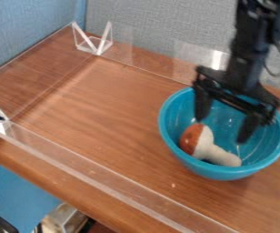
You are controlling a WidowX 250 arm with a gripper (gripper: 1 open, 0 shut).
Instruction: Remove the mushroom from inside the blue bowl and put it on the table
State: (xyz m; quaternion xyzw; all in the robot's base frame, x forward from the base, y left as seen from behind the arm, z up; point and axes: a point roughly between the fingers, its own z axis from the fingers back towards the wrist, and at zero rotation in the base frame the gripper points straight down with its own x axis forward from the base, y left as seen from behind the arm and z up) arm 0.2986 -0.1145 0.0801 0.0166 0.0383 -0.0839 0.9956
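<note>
My tool (231, 115) hangs pointing straight down over the bowl (180, 123), its two dark fingers (205, 102) spread wide apart and gripping nothing. The fingertips sit at about rim height, one over the bowl's left side, the other over its middle. The mushroom (208, 146) lies on its side at the bottom of the bowl, brown cap toward the left wall, pale stem pointing right and toward the front. It rests just below and slightly in front of my tool, untouched. The bowl stands on the right part of the wooden bench (94, 100), close to the back acrylic wall. Two small clear triangular brackets (92, 39) stand at the bench's left edge, well apart from the bowl.
</note>
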